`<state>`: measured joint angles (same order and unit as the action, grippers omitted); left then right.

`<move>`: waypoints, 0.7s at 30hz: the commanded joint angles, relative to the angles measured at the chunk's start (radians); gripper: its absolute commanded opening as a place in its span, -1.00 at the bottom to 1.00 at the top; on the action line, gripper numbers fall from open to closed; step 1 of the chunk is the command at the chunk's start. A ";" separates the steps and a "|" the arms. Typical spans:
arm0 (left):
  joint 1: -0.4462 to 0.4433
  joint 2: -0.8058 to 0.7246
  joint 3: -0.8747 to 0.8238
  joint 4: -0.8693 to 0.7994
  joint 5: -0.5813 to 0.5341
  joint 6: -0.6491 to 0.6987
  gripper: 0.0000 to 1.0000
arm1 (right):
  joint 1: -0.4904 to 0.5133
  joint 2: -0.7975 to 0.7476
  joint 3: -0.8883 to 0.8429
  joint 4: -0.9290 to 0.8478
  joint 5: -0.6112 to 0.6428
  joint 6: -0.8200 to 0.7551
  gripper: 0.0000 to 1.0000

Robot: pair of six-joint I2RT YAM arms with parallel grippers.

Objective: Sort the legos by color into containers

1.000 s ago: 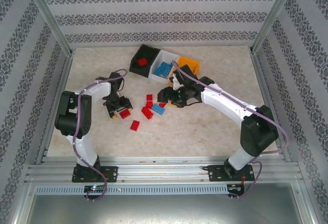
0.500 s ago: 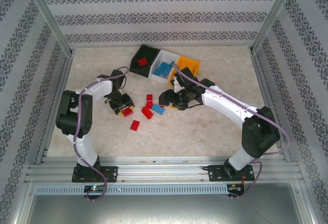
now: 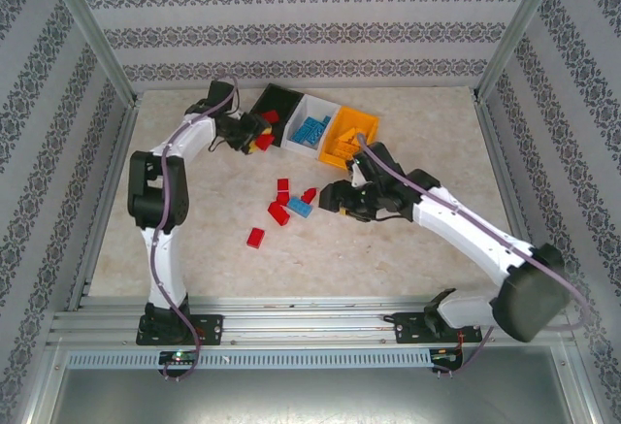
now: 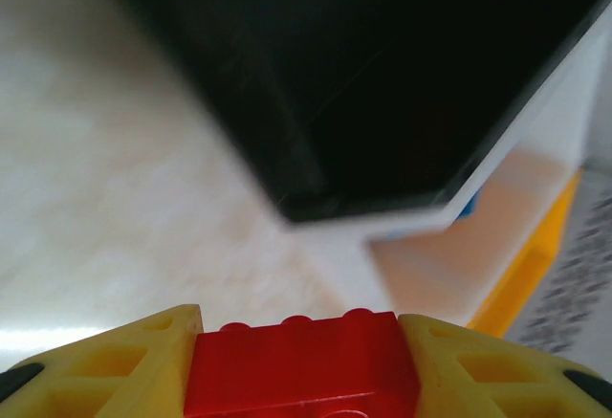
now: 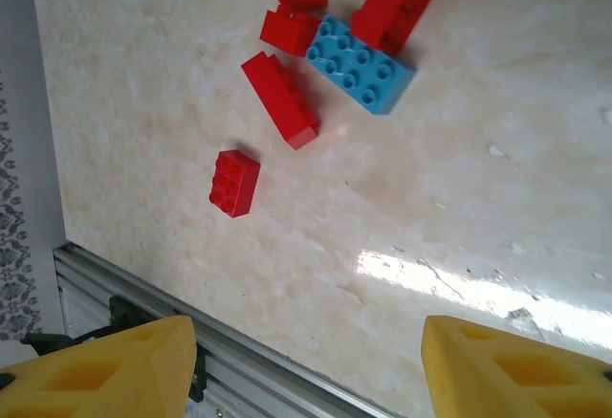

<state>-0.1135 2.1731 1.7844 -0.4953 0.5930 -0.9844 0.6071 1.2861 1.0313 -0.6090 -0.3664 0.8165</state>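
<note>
Left wrist view: pinching one red lego (image 4: 301, 375) tight in the left gripper (image 4: 299, 341), right at the black container's (image 4: 382, 102) near corner, with the white container (image 4: 550, 117) and orange container (image 4: 531, 260) lined up beyond. Over on the top external view, hanging the right gripper (image 3: 328, 197) partly open and empty-handed above the table (image 3: 388, 249), just beside the loose red legos (image 3: 279, 212) and one blue lego (image 3: 299, 207).

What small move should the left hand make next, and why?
Probably ease the left hand forward until its small red studded plastic brick hangs over the black rectangular plastic bin. The hand is shut on the brick, and the bin's near wall lies just ahead, not yet beneath it.
</note>
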 commanded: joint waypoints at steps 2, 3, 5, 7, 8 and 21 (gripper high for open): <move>0.012 0.151 0.188 0.212 0.085 -0.256 0.05 | 0.024 -0.132 -0.082 -0.041 0.104 0.116 0.28; 0.011 0.179 0.219 0.247 0.086 -0.298 0.05 | 0.031 -0.158 -0.099 -0.044 0.123 0.135 0.28; 0.012 0.238 0.284 0.303 0.081 -0.379 0.05 | 0.043 -0.213 -0.132 -0.053 0.165 0.178 0.28; 0.011 0.294 0.357 0.312 0.074 -0.423 0.05 | 0.054 -0.254 -0.155 -0.058 0.197 0.218 0.28; 0.014 0.321 0.403 0.298 0.068 -0.431 0.05 | 0.061 -0.272 -0.163 -0.058 0.214 0.237 0.28; 0.018 0.468 0.671 0.202 0.098 -0.461 0.36 | 0.148 -0.288 -0.177 -0.054 0.329 0.315 0.29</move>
<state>-0.1089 2.6446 2.4271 -0.2695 0.6617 -1.4235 0.7425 0.9817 0.8616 -0.6655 -0.0860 1.1049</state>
